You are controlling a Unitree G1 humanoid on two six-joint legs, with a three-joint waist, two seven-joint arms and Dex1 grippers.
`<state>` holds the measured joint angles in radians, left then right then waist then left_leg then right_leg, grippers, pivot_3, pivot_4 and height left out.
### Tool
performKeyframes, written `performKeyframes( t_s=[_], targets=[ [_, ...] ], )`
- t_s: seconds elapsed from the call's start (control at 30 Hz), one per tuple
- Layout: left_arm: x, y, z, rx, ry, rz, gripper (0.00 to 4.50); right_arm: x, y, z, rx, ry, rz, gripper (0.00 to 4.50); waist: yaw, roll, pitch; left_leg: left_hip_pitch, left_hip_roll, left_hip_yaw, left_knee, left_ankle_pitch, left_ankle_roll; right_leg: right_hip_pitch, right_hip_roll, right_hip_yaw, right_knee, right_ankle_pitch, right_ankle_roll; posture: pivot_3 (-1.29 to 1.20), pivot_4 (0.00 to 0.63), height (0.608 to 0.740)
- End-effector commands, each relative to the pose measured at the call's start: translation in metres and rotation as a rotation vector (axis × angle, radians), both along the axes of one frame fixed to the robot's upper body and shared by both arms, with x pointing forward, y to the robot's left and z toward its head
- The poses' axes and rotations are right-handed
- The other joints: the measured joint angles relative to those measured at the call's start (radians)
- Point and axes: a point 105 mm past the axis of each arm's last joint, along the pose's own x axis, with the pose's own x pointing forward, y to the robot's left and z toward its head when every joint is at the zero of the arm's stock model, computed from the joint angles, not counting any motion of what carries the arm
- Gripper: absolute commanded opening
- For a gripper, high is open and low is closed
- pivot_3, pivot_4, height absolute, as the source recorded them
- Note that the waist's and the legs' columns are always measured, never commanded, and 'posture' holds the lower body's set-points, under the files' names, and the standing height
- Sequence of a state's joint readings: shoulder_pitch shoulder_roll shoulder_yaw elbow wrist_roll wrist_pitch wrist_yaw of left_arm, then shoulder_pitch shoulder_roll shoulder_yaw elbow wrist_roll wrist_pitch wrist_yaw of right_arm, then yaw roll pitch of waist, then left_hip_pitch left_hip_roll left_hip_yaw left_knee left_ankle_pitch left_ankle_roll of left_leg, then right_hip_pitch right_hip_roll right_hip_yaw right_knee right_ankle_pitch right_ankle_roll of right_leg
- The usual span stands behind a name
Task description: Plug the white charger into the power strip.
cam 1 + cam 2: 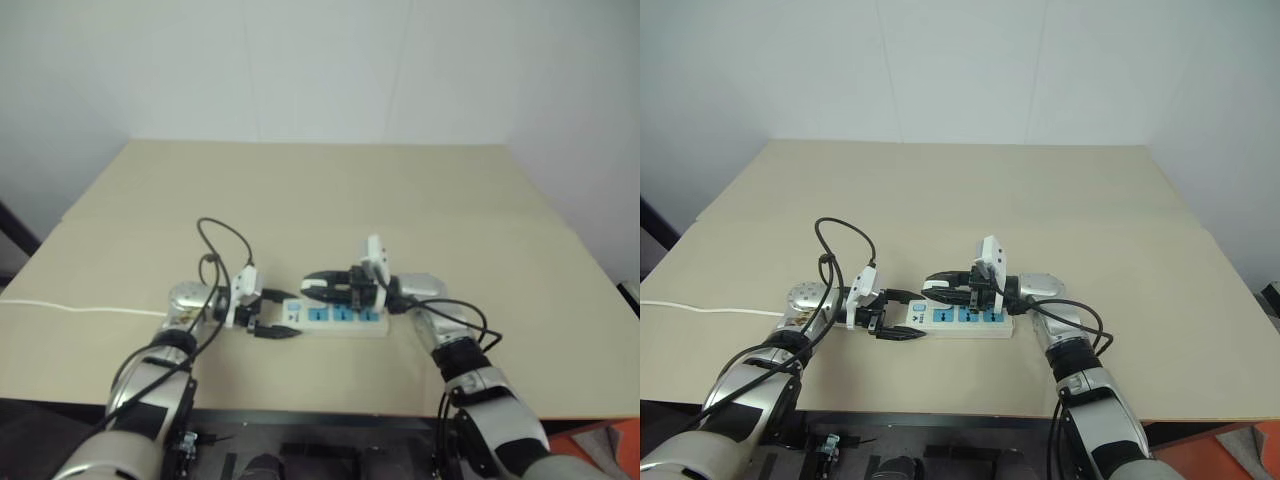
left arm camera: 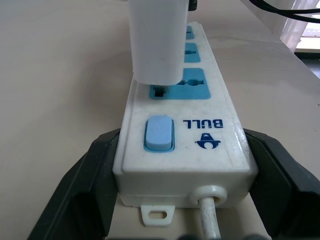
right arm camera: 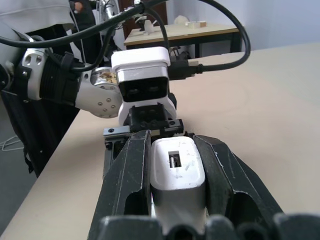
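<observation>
**Charger held over the strip's first socket**

Low in the middle of the head views, the power strip [image 1: 340, 318] lay on the beige surface [image 1: 330, 190], its thin white cord [image 1: 70, 308] running off to the left edge of the frame. The left gripper [image 1: 275, 315] had its jaws spread wide around the switch end of the strip; the left wrist view showed one black finger [image 2: 80, 195] close against each side of the casing, the blue switch [image 2: 159, 133] between them and the cord leaving at the bottom centre. That same view showed the white charger [image 2: 157, 40] coming down from the top of the frame, its lower end just above the nearest blue socket face [image 2: 182, 85]; whether it touched, I could not tell. The right gripper [image 1: 325, 287], above the strip's middle, had its jaws pinching the charger; its wrist view showed the charger's end with a small slot [image 3: 176, 167] between the two fingers.
</observation>
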<state>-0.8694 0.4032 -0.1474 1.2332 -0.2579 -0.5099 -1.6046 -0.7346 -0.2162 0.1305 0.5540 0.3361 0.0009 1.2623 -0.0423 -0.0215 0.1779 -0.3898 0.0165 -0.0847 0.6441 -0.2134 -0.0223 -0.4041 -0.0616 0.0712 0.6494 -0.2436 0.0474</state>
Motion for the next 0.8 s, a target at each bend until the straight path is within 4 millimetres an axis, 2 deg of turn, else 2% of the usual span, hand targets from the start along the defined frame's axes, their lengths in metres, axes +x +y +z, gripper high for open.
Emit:
performKeyframes(
  t_s=[0.03,0.2,0.43,0.8],
  targets=[
    [0.001,-0.005,0.005,0.011,-0.011,-0.03,3.26,0.005,-0.008,0.003,-0.011,-0.027,-0.023,1.18,0.0,0.0,0.0,0.0,0.0,0.0,0.0,0.0,0.0,0.0,0.0,0.0,0.0,0.0,0.0,0.0,0.15,0.74],
    [0.001,-0.005,0.006,0.013,-0.012,-0.03,3.26,0.003,-0.011,-0.001,-0.022,-0.015,-0.017,1.18,0.0,0.0,0.0,0.0,0.0,0.0,0.0,0.0,0.0,0.0,0.0,0.0,0.0,0.0,0.0,0.0,0.15,0.74],
    [0.002,-0.006,0.007,0.01,-0.015,-0.033,3.26,0.003,-0.004,-0.008,-0.023,0.0,-0.017,1.18,0.0,0.0,0.0,0.0,0.0,0.0,0.0,0.0,0.0,0.0,0.0,0.0,0.0,0.0,0.0,0.0,0.15,0.74],
    [0.002,-0.005,0.008,0.01,-0.018,-0.033,3.26,0.004,-0.003,-0.041,-0.073,0.094,-0.02,1.18,-0.005,0.0,0.0,0.001,0.0,0.0,0.0,0.0,0.0,0.001,0.0,0.0,0.0,0.0,0.0,0.0,0.15,0.74]
  ],
)
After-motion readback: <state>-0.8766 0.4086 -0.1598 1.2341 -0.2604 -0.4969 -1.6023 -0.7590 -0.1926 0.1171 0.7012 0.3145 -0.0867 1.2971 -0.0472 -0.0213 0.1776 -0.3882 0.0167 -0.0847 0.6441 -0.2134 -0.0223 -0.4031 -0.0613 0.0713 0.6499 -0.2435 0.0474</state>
